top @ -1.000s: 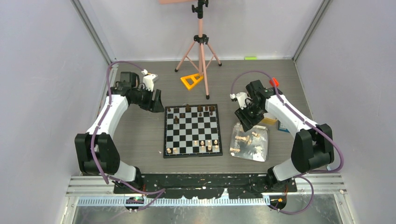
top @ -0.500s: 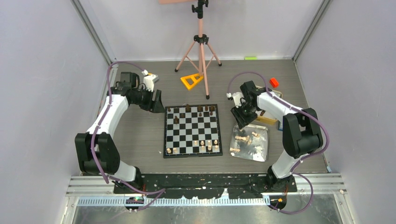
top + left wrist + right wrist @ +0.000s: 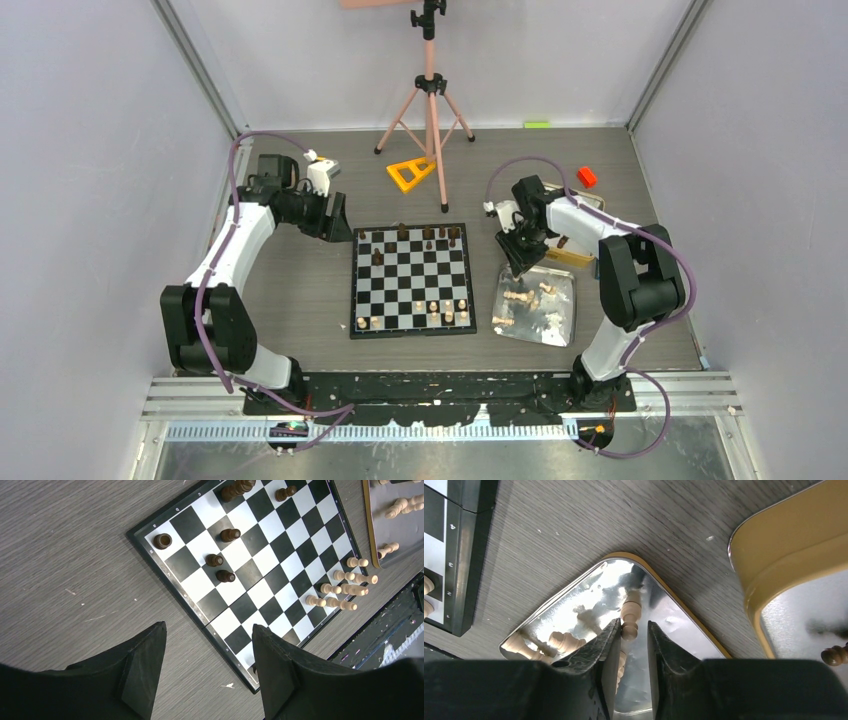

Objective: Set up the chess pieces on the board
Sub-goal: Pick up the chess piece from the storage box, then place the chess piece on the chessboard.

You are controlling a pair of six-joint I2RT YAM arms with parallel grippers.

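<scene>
The right arm (image 3: 640, 275) folds sharply at its elbow, its right tool (image 3: 633, 624) pointing down into the shiny silver tray (image 3: 674, 600), jaws narrow around one light tan wooden chessman (image 3: 629, 611) — clamped or not, I cannot tell. The left tool (image 3: 209, 627) hangs wide open, empty, over the grey bench (image 3: 300, 290) beside the square black-and-white checkered chessboard (image 3: 412, 276) — on it about ten dark brown chessmen (image 3: 225, 575) and about nine light tan chessmen (image 3: 330, 588)
</scene>
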